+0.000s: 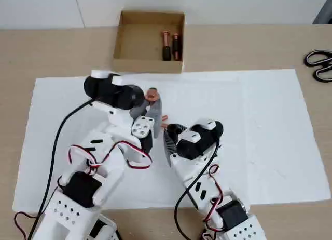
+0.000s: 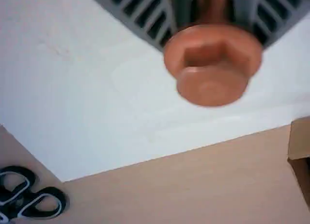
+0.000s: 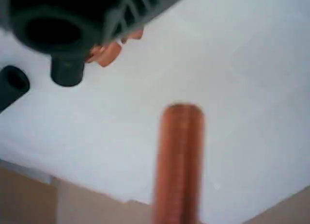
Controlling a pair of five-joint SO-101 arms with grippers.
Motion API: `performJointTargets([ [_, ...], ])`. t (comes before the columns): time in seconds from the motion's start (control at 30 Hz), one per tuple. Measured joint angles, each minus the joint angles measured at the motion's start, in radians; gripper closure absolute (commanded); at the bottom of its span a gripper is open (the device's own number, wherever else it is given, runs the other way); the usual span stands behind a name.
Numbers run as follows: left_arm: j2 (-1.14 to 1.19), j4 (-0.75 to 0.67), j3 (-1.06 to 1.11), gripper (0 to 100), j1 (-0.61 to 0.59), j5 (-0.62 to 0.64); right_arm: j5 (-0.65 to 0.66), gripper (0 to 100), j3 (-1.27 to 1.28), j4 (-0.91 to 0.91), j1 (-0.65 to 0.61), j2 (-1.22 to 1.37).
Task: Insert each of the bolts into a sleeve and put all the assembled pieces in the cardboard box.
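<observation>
Gripping the bolt (image 2: 211, 64) in the left gripper (image 1: 154, 110), we judge its shaft points toward the sleeve (image 3: 51, 32) clamped in the right gripper (image 1: 167, 141).

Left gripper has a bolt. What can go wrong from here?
1. The left gripper pinches the bolt by the shank behind its head; it may twist or slip when pushed.
2. The sleeve mouth sits off line from the threaded end; the bolt may jam at the rim.

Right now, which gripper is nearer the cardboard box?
Left. The left gripper, holding a bolt, is close to the cardboard box; the right gripper, holding a sleeve, is farther back.
</observation>
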Motion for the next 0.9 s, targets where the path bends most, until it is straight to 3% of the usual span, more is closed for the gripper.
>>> performJointTargets([
  [0.3, 0.0, -0.189, 0.098, 99, 0.0, 0.064, 0.0, 99.4, 0.0, 0.0, 0.0, 0.0],
  [0.9, 0.0, -0.196, 0.141, 99, 0.052, 0.084, 0.0, 99.4, 0.0, 0.0, -0.034, 0.0],
])
